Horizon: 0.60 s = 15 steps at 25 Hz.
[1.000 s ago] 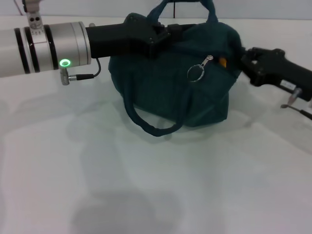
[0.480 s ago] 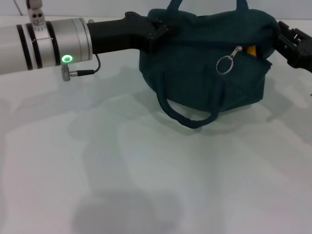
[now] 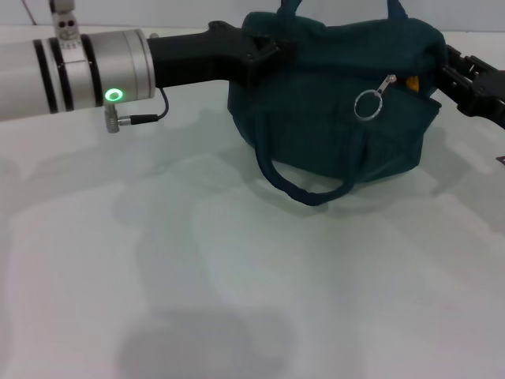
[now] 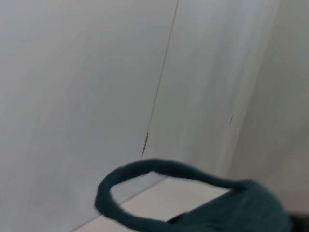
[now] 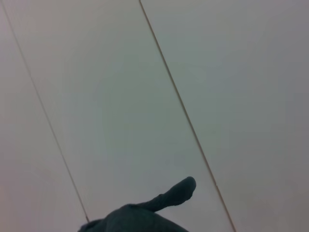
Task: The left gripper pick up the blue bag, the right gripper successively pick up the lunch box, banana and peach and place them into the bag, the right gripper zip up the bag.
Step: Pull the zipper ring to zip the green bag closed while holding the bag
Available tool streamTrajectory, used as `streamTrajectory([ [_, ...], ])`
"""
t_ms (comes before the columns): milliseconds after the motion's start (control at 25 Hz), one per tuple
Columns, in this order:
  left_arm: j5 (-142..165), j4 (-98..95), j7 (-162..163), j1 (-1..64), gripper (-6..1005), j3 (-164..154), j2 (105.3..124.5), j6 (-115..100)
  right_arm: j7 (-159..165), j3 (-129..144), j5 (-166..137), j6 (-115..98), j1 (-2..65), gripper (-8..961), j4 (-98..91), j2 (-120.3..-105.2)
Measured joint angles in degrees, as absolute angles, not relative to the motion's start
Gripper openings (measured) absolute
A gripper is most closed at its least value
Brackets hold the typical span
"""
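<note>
Blue bag (image 3: 331, 118) between both end effectors

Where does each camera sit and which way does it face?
Head view: on the head, looking down at the table; the bag, the left claw at its left end, the right claw at its right.
Left wrist view: looks past a handle to a pale wall; no claw shows.
Right wrist view: bag fabric against a pale surface; no claw.
Shared: the bag.
</note>
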<state>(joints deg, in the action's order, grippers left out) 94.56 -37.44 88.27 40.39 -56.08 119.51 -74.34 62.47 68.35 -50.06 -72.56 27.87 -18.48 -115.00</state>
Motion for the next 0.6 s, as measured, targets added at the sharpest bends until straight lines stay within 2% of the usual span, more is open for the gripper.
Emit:
streamTrajectory([
  [200, 88.8, -38.0, 88.7, 37.7, 4, -55.8, 119.23, -76.6, 63.2, 68.3, -50.1, -71.5, 28.2, 422, -18.4, -114.85],
  [600, 84.0, -36.6, 88.1, 33.9, 244, -54.3, 119.26, -76.5, 72.5, 68.4, -54.4, -72.3, 28.8, 420, -19.0, -112.33],
])
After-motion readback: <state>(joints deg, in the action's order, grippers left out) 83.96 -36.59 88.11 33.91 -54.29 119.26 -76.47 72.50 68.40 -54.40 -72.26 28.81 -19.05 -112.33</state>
